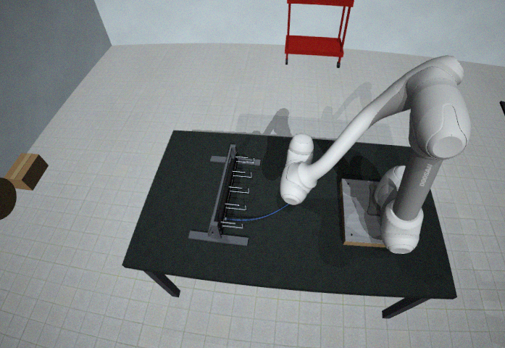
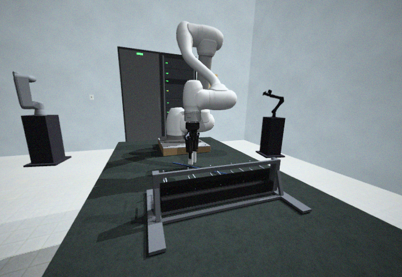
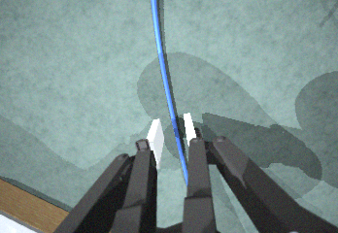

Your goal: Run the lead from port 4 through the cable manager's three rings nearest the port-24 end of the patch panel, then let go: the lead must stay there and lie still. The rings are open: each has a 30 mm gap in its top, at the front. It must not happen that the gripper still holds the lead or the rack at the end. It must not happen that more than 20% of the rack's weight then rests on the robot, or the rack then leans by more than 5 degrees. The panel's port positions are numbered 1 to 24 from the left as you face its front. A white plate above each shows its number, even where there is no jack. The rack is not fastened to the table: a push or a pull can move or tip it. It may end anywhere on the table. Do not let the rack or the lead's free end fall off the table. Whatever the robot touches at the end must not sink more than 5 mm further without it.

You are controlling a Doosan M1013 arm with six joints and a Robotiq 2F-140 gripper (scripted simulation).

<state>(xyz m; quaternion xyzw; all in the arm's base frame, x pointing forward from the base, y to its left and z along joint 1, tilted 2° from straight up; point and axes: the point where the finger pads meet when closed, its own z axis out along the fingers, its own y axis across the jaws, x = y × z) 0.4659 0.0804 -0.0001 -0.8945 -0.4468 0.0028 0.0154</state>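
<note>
The blue lead (image 1: 256, 217) runs from the rack's near end, at the low port numbers, across the dark table toward my arm. The grey rack (image 1: 224, 193) stands upright with several wire rings (image 1: 238, 189) along its front; it also shows in the exterior view (image 2: 215, 189). My gripper (image 2: 191, 160) points straight down, low over the table in front of the rack. In the wrist view the fingers stand narrowly apart around the lead (image 3: 166, 78), near its free end. A gap shows beside the lead, which lies close to the right pad. In the overhead view the wrist hides the fingers.
The arm's base sits on a wood-edged plate (image 1: 359, 213) at the table's right side. The rack's two flat feet (image 1: 217, 238) reach out across the table. Other robots on black pedestals and a server cabinet stand off the table.
</note>
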